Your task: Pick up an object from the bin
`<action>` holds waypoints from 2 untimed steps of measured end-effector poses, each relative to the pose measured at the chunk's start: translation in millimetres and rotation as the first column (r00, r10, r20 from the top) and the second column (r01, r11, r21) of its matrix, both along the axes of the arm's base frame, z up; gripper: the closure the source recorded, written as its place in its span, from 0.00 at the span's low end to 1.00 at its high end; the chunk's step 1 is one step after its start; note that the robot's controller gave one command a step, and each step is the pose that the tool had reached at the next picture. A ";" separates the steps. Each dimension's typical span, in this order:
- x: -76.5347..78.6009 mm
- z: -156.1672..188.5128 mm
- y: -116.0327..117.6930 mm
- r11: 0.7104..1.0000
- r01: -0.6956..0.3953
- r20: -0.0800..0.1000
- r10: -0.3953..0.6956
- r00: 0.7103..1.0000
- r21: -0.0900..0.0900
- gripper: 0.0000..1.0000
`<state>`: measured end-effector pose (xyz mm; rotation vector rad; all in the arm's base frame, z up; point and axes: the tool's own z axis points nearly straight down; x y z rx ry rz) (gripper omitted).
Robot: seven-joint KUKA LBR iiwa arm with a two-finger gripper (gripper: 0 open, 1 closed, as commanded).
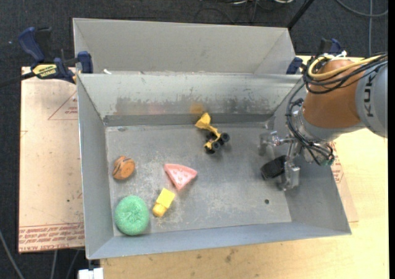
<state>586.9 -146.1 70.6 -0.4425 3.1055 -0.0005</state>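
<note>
Camera view: end effector (282,170) by wall (316,205)

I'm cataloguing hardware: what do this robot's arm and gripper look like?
The arm has an orange wrist cover, yellow and black cables looped over it, and dark lettering on a pale link. The gripper is silver metal with black parts.
</note>
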 end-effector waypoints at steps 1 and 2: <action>-17.9 0.3 4.0 0.985 0.172 0.000 -0.172 0.985 0.003 0.00; 2.3 1.7 0.8 1.000 0.002 0.007 -0.002 1.000 0.000 1.00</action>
